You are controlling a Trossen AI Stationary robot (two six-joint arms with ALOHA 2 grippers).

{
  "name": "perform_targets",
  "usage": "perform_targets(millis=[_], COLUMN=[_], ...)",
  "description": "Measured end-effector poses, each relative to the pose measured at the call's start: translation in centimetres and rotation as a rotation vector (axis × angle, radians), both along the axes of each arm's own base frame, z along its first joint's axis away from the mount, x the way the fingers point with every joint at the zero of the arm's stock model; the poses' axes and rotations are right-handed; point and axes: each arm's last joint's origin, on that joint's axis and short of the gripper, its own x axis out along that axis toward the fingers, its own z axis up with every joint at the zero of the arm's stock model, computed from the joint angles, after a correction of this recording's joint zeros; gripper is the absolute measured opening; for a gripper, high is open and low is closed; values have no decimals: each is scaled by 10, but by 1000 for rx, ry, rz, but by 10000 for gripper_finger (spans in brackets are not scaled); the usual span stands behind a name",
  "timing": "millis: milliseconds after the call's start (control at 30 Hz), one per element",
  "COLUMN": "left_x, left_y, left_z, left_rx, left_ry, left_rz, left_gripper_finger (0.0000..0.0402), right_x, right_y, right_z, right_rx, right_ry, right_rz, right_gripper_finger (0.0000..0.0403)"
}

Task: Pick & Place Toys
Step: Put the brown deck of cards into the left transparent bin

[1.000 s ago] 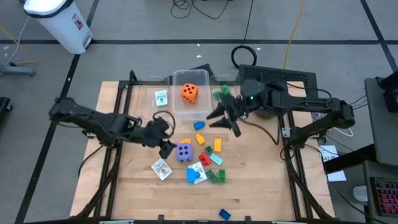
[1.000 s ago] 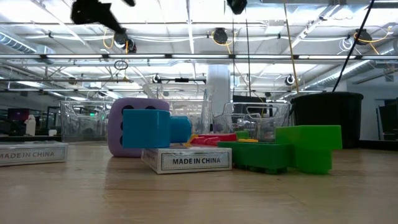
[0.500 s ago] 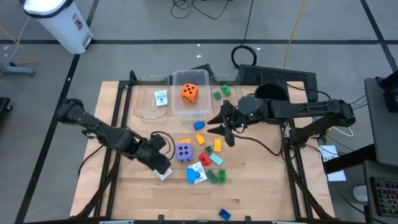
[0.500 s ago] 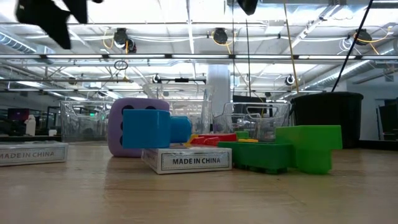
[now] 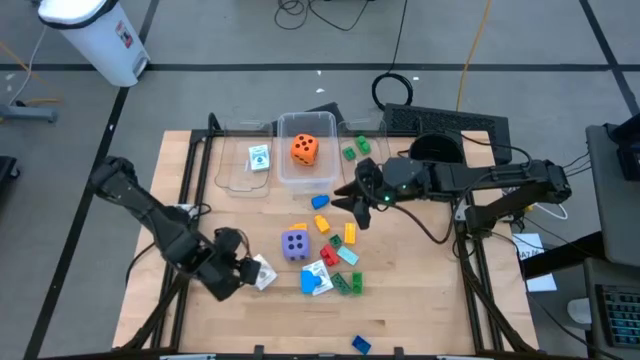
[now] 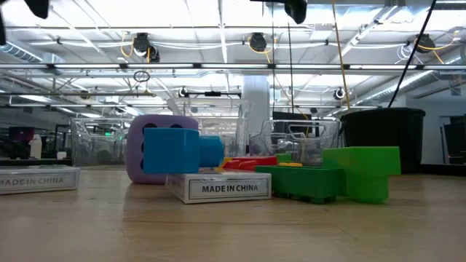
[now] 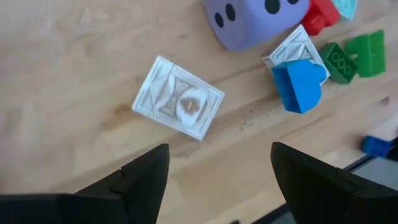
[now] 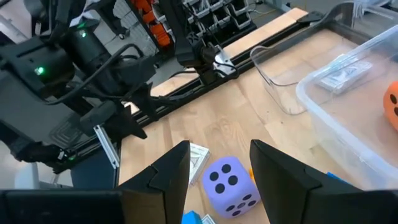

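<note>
Orange foam die [image 5: 305, 149] already sits in the clear bin [image 5: 328, 170] near the table's [image 5: 420, 290] far edge, and a white card pack [image 5: 260, 158] lies in the flatter clear tray [image 5: 228, 178] just left of it, so the sorting looks only partly done. Plenty remains out on the wood: the purple die [image 5: 295, 244] mid-table, a scatter of red, yellow, green and blue bricks [image 5: 338, 252] to its right, a second card pack [image 5: 318, 272] among them, and one blue brick [image 5: 360, 345] alone at the near edge. Now the left gripper [image 5: 243, 273] hovers with fingers parted, empty, right over a loose card pack [image 5: 263, 274] toward the near-left part of the table; that looks like its next pick. Over on the right, the right gripper [image 5: 356, 200] hangs above the bricks beside the bin, jaws apart, holding nothing.
</note>
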Motion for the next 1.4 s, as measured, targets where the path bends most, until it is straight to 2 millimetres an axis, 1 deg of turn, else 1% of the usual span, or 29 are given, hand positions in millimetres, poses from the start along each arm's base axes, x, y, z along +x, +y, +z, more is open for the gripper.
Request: perform_targets(millis=[133,233,400,533,600,733,933,1033,1233,1400], left_x=[-9,-10,0,14,21,34,50,55,63,67], left_y=[-10,-14,-23,-27,-27,-29,-26,-19,-7,-7], left_z=[0,-2,-20,-35,-42,-55,-69,-70,-71,-71], left_rx=[-33,-57,-63,-85,-75,-35,44,62,75,55], left_ry=[-29,-45,-1,49,47,43,71,93,116,100], left_rz=[121,228,376,430,440,399,241,192,136,83], left_gripper_finger=[280,280,280,280,280,280,280,280,280,280], right_x=[0,0,0,-1,-1,-3,-6,-6,-6,-6], right_y=[0,0,0,0,0,0,1,2,2,2], right_z=[0,1,1,-2,-4,-9,-14,-13,-13,-13], right_rx=[-30,-71,-107,-127,-148,-196,-202,-189,-193,-194], right_ry=[0,-6,-6,29,45,99,151,144,144,144], right_rz=[10,23,38,50,60,85,128,173,174,174], right_gripper_finger=[160,160,160,160,160,160,160,160,160,160])
